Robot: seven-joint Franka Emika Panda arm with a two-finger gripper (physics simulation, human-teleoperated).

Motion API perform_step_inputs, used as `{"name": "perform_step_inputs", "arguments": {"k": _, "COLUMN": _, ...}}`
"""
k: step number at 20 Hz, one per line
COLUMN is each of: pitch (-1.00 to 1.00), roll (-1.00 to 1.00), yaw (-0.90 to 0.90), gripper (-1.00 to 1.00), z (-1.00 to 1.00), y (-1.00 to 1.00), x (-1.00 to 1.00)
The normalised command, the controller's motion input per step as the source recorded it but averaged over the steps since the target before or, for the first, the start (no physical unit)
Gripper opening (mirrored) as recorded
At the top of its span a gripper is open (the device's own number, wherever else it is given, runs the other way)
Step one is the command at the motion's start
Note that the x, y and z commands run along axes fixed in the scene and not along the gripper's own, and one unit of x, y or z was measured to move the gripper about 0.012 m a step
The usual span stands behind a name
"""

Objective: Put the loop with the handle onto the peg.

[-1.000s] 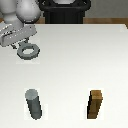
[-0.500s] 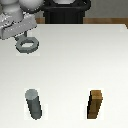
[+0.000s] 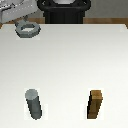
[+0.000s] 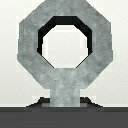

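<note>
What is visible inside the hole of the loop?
Through the hole of the loop, the wrist view shows only plain pale surface; no peg is there. The peg stands apart. What lies under the ring's body is covered.

loop with the handle (image 3: 28, 30) carried higher, end effector now mostly out of frame

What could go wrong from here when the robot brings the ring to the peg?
1. The hand holds the ring only by its short tab, so the ring may swing or slip on the way.
2. The peg is far from the ring, across the table; the hole looks little wider than the peg, so a small misalignment could knock it.
</note>
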Motion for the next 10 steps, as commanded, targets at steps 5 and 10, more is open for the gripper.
{"name": "perform_step_inputs", "arguments": {"k": 5, "pitch": 0.0, "roll": 0.0, "yaw": 0.0, "gripper": -1.0, "z": 0.0, "y": 0.0, "x": 1.0}}
{"name": "perform_step_inputs", "arguments": {"k": 10, "pitch": 0.0, "roll": 0.0, "yaw": 0.0, "gripper": -1.0, "z": 0.0, "y": 0.0, "x": 1.0}}
